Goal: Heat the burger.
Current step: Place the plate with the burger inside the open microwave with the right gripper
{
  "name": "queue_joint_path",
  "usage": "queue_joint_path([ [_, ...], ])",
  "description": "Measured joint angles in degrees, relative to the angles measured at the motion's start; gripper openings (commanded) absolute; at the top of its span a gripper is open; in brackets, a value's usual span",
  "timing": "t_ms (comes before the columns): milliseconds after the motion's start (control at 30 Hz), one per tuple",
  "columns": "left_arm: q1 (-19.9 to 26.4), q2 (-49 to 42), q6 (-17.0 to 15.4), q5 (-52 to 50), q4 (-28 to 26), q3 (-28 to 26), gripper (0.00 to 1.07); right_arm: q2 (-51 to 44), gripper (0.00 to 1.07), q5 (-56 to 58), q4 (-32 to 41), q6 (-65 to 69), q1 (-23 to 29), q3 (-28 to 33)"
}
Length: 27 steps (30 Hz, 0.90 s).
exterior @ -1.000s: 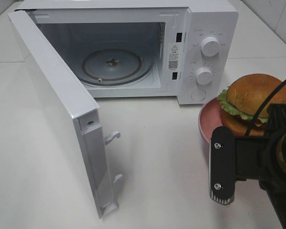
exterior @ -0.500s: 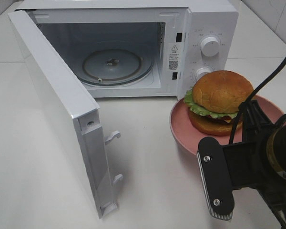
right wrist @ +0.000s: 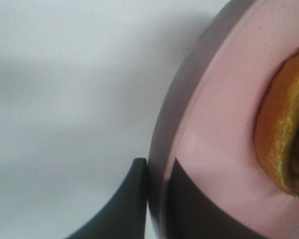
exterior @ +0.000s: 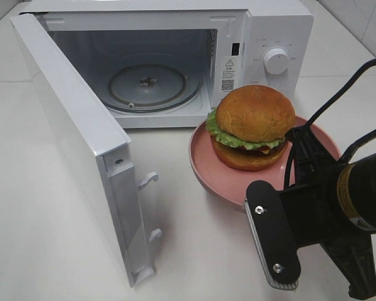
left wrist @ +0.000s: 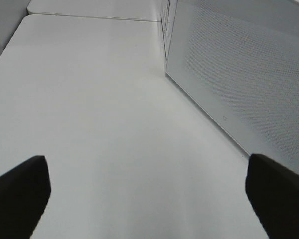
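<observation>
The black right arm [exterior: 370,194] carries black cables [exterior: 332,98], a gold band [exterior: 343,194] and flat fingers [exterior: 272,238] with silver screws [exterior: 259,210].

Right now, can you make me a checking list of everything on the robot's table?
Surface: white table, smooth and plain.
Job's things: burger sits on the pink plate, in front of the white microwave; its door is swung wide open, and the glass turntable inside is bare.
Clutter: nothing seen.
Grippers: right gripper is shut on the pink plate's rim; left gripper is open, holding nothing, near the door.
Cables: black cables loop over the right arm, not touching the burger.
Surroundings: tiled wall behind the table.
</observation>
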Motion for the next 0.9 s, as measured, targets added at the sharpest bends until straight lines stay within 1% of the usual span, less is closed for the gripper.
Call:
queue_joint_path([
  [67, 0.0, 0.0, 0.0, 0.0, 0.0, 0.0, 1.0, 0.0, 0.0, -0.7, 0.0, -0.8, -0.8, 0.0],
  [100, 0.0, 0.0, 0.0, 0.0, 0.0, 0.0, 1.0, 0.0, 0.0, -1.8, 0.0, -2.5, -2.3, 0.0],
  [133, 0.0, 0.0, 0.0, 0.0, 0.0, 0.0, 1.0, 0.0, 0.0, -1.8, 0.0, -2.5, -2.3, 0.0],
  [167, 0.0, 0.0, 0.0, 0.0, 0.0, 0.0, 1.0, 0.0, 0.0, -3.2, 0.0, -4.4, -3.8, 0.1],
  [333, 0.0, 0.0, 0.0, 0.0, 0.0, 0.0, 1.0, 0.0, 0.0, -6.5, 0.6, -8.9, -6.0, 0.2],
  [367, 0.0, 0.0, 0.0, 0.0, 0.0, 0.0, 1.0, 0.0, 0.0, -8.3, 1.9, -12.0, -7.0, 0.2],
  [400, 0.0, 0.0, 0.0, 0.0, 0.0, 0.0, 1.0, 0.0, 0.0, -8.3, 1.9, -12.0, -7.0, 0.2],
  [467, 0.0, 0.0, 0.0, 0.0, 0.0, 0.0, 1.0, 0.0, 0.0, -9.7, 4.5, -18.3, -8.4, 0.2],
  [500, 0.0, 0.0, 0.0, 0.0, 0.0, 0.0, 1.0, 0.0, 0.0, -9.7, 4.5, -18.3, -8.4, 0.2],
  [567, 0.0, 0.0, 0.0, 0.0, 0.0, 0.0, 1.0, 0.0, 0.0, -9.7, 10.3, -27.4, -10.3, 0.2],
  [667, 0.0, 0.0, 0.0, 0.0, 0.0, 0.0, 1.0, 0.0, 0.0, -9.7, 11.7, -29.5, -10.8, 0.2],
  [733, 0.0, 0.0, 0.0, 0.0, 0.0, 0.0, 1.0, 0.0, 0.0, -9.6, 18.9, -39.1, -12.3, 0.2],
  [767, 0.0, 0.0, 0.0, 0.0, 0.0, 0.0, 1.0, 0.0, 0.0, -9.6, 18.9, -39.1, -12.3, 0.2],
  [800, 0.0, 0.0, 0.0, 0.0, 0.0, 0.0, 1.0, 0.0, 0.0, -9.6, 20.3, -41.6, -12.6, 0.2],
  [833, 0.0, 0.0, 0.0, 0.0, 0.0, 0.0, 1.0, 0.0, 0.0, -9.8, 23.6, -45.7, -13.4, 0.2],
  [867, 0.0, 0.0, 0.0, 0.0, 0.0, 0.0, 1.0, 0.0, 0.0, -9.8, 23.6, -45.7, -13.4, 0.2],
  [900, 0.0, 0.0, 0.0, 0.0, 0.0, 0.0, 1.0, 0.0, 0.0, -9.9, 25.1, -47.8, -13.8, 0.2],
])
